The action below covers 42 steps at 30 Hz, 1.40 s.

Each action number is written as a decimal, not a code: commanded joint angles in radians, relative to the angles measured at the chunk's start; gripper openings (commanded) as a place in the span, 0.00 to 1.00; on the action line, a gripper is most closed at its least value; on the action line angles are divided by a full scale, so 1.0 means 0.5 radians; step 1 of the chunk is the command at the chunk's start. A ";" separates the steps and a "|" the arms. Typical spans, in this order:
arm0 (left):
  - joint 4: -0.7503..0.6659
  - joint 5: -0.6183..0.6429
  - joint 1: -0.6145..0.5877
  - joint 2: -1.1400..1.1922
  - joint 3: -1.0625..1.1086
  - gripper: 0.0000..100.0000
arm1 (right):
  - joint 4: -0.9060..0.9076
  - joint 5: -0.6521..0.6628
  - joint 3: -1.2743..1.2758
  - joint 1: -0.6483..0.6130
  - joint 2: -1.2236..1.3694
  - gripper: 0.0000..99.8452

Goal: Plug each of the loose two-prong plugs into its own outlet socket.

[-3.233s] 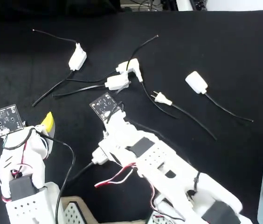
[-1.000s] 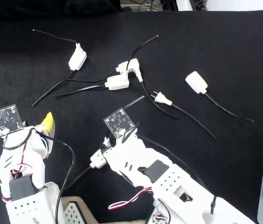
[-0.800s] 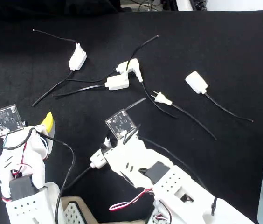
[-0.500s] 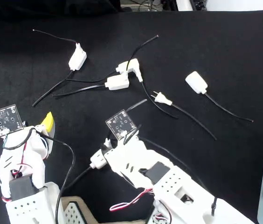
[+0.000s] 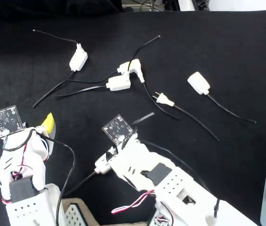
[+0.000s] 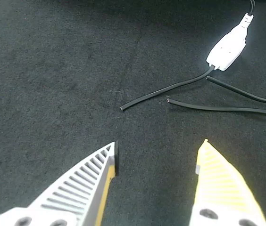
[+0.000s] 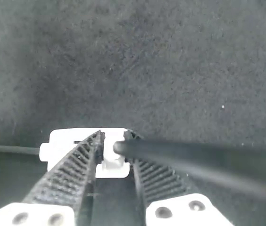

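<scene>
Fingers [image 7: 76, 174] of the right gripper [image 7: 115, 136] stand narrow, pinched on a small white plug [image 7: 110, 162] whose black cord [image 7: 194, 157] runs back up past the wrist camera. Just beyond the plug, touching it, a white outlet socket [image 7: 67, 143] lies flat on the black table [image 5: 227, 47], its own cable leaving to one side; whether the prongs are seated cannot be told. From above, the right arm [image 5: 161, 174] reaches in from the near edge toward the table's middle, and the free end of the held cord pokes out beside its wrist board [image 5: 119, 129]. The left gripper [image 6: 159, 142] hangs wide open and holds nothing, its yellow finger [image 5: 48, 123] low at the near left corner over bare cloth. Ahead of it sit two loose cable ends [image 6: 122, 108] and, farther off, a white connector [image 5: 78, 59] with cords trailing from it. Near the table's centre two more white connector pieces [image 5: 130, 68] [image 5: 119, 83] lie just beside each other amid crossing cables. A loose two-prong plug [image 5: 162, 99] rests to their right, apart from them, and a second white outlet socket [image 5: 198, 83] lies farther right on its own cable.
</scene>
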 commanded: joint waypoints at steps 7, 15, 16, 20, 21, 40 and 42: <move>-0.049 0.009 -0.002 -0.015 -0.008 0.27 | 0.114 0.058 -0.364 0.015 0.667 0.01; -0.049 0.009 -0.002 -0.015 -0.005 0.27 | 0.095 0.068 -0.707 0.021 1.088 0.01; -0.049 0.009 -0.002 -0.015 -0.005 0.27 | 0.061 0.068 -0.732 0.040 1.088 0.01; -0.049 0.009 -0.002 -0.015 -0.005 0.27 | -0.101 0.157 -0.882 0.196 1.100 0.01; -0.049 0.009 -0.002 -0.015 -0.005 0.27 | -0.141 0.184 -0.925 0.242 1.103 0.01; -0.049 0.006 -0.002 -0.015 -0.005 0.27 | -0.887 0.193 -1.481 0.595 1.662 0.17; -0.049 0.006 -0.002 -0.015 -0.005 0.27 | -0.850 0.199 -1.484 0.608 1.680 0.26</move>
